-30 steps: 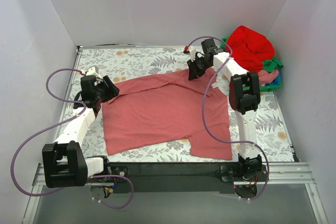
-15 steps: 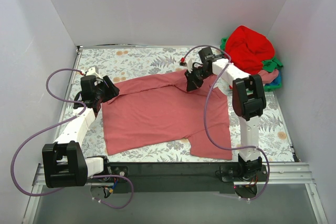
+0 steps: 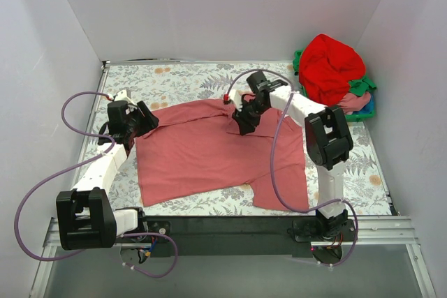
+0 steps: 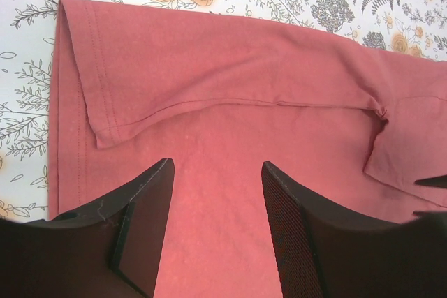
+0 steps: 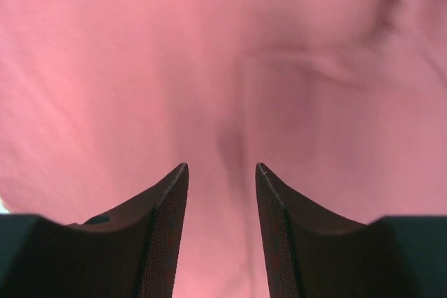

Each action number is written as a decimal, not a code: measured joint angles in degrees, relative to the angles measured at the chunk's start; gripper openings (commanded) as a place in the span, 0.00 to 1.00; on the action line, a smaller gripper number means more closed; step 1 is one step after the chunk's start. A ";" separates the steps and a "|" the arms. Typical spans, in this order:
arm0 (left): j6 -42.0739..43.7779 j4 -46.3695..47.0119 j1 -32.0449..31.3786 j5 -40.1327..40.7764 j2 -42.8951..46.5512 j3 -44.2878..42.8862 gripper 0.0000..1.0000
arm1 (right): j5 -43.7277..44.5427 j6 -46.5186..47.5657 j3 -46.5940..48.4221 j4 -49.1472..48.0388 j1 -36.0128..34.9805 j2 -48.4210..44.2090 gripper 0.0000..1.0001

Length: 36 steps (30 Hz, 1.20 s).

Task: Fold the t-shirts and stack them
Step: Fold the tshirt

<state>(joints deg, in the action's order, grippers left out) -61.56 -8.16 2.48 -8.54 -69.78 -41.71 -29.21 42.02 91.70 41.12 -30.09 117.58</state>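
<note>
I see both sets of fingers released, holding nothing: left gripper (image 4: 216, 165) above the pink shirt (image 3: 202, 151) near its bottom hem, right gripper (image 5: 221, 167) close over its far side

Plain white walls (image 3: 209, 5) enclose a floral-patterned table (image 3: 181, 78).

Rose t-shirt (image 3: 202, 148) flat, red t-shirt (image 3: 332, 64) seemingly heaped

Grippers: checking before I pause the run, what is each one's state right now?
Left gripper: open, holding nothing, over the rose-pink t-shirt.
Right gripper: open, holding nothing, close above the same shirt.
</note>
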 measured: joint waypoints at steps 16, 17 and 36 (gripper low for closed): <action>-10.08 -1.22 7.19 1.68 -11.54 -2.99 0.49 | 5.31 -21.46 33.03 -1.53 21.27 18.21 0.50; -10.60 -1.29 7.80 1.73 -13.00 -3.87 0.48 | 5.73 -22.25 33.05 -1.62 21.05 19.37 0.50; -12.55 -7.61 8.33 6.27 -32.17 -20.17 0.40 | 6.54 -25.38 29.90 -4.31 21.66 22.01 0.50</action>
<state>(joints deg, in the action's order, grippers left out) -74.11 -15.77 10.81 -2.26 -101.95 -61.89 -22.68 16.64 121.60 36.82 -8.43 139.59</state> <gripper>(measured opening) 0.396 0.501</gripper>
